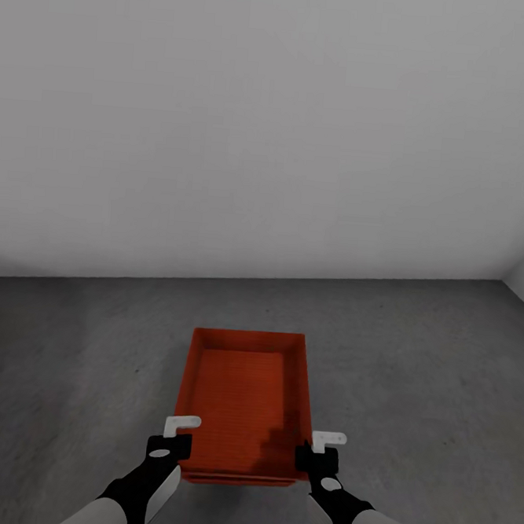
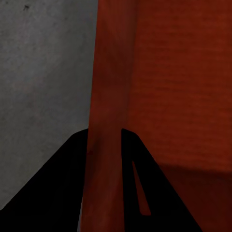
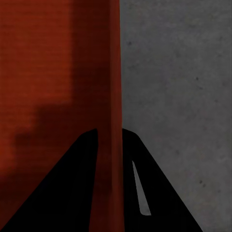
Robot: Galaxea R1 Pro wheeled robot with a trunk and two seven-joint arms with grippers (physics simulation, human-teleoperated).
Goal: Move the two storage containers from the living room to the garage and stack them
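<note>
Head view: one orange-red storage container sat low in front of the robot over the dark grey floor, w/ a plain white-grey wall behind. A second rim edge showed just under its near wall — possibly the other bin beneath, couldn't tell for sure. Left gripper was at the container's near-left corner, right gripper at the near-right corner, both on the side walls.

Left wrist view: the container's thin wall ran up between the two dark fingers — left gripper clamped on it, one finger inside, one outside; grey floor beside.

Right wrist view: same on the other side — wall pinched between the fingers, right gripper grasping the container; bin interior on one side, floor on the other.
</note>
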